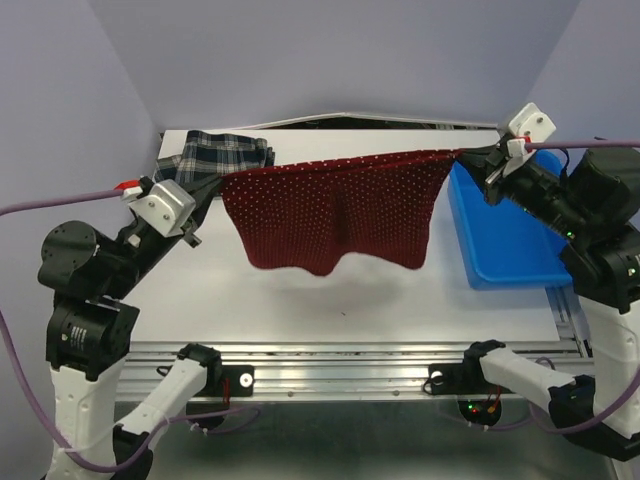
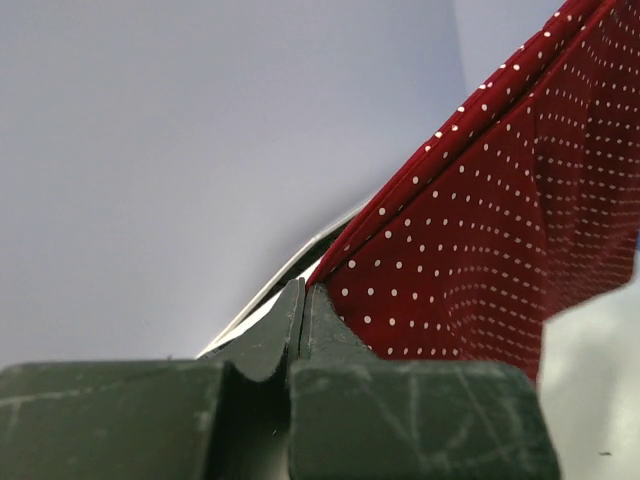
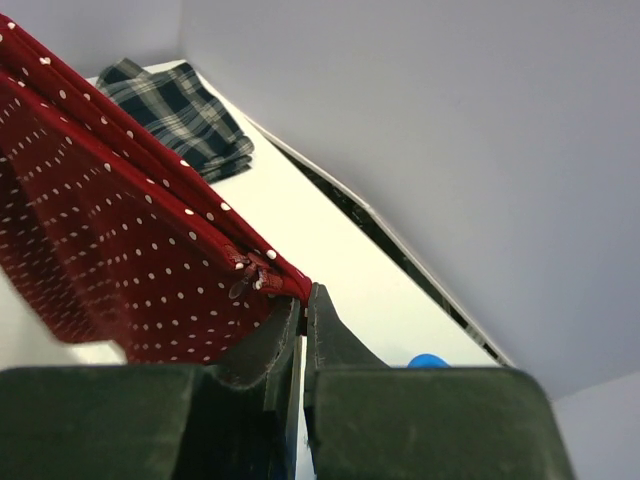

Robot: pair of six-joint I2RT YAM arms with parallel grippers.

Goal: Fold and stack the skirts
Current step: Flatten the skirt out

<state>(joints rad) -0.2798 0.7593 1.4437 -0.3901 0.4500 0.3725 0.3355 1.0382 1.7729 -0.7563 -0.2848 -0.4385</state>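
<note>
1. Red polka-dot skirt hangs stretched above the table.
2. Left gripper pinches its nine-o'clock corner and right gripper its three-o'clock corner, fingers clamped tight.
3. Plaid skirt lies folded at eleven o'clock.

I count two skirts: one red polka-dot skirt and one plaid skirt. One blue bin. Two grippers: left gripper, right gripper.
</note>
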